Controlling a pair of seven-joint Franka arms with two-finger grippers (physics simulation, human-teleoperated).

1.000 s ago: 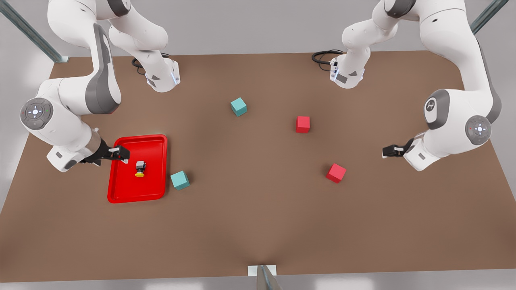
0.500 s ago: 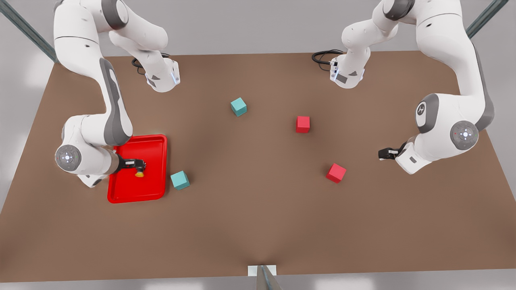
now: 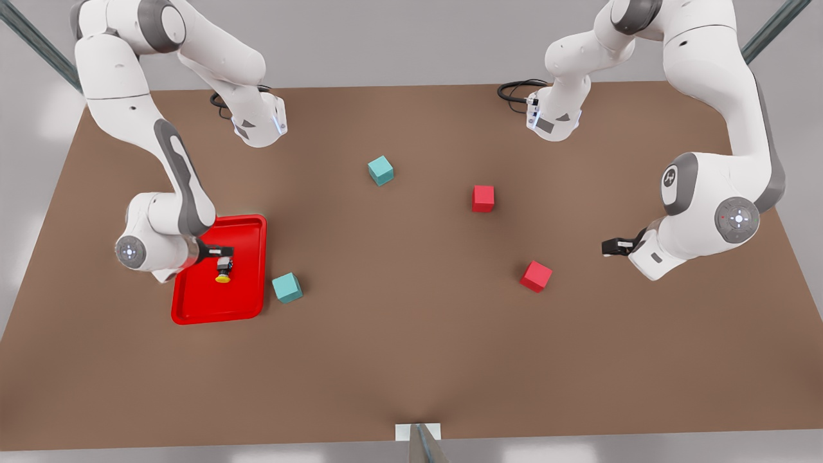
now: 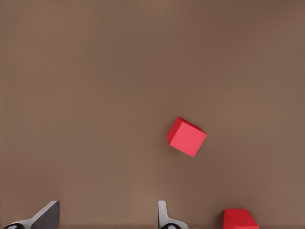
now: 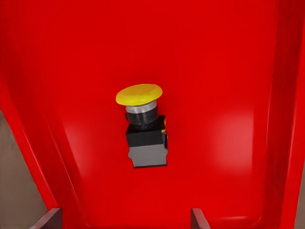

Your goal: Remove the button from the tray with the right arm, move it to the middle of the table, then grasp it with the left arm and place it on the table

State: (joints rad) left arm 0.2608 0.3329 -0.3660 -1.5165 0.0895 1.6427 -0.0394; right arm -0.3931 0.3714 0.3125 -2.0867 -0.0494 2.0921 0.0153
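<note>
The button (image 3: 223,271) is lined up between the spread fingers of the right gripper (image 3: 224,255) in the tray (image 3: 247,303); descent and closing are needed. The left gripper (image 3: 609,247) is held apart, waiting at the front view's right.

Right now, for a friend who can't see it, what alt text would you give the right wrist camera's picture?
A tiny button, its round yellow cap on a dark boxy base, lies on its side in a bright red tray. The open right gripper hangs over it, one fingertip on either side, not touching it.
</note>
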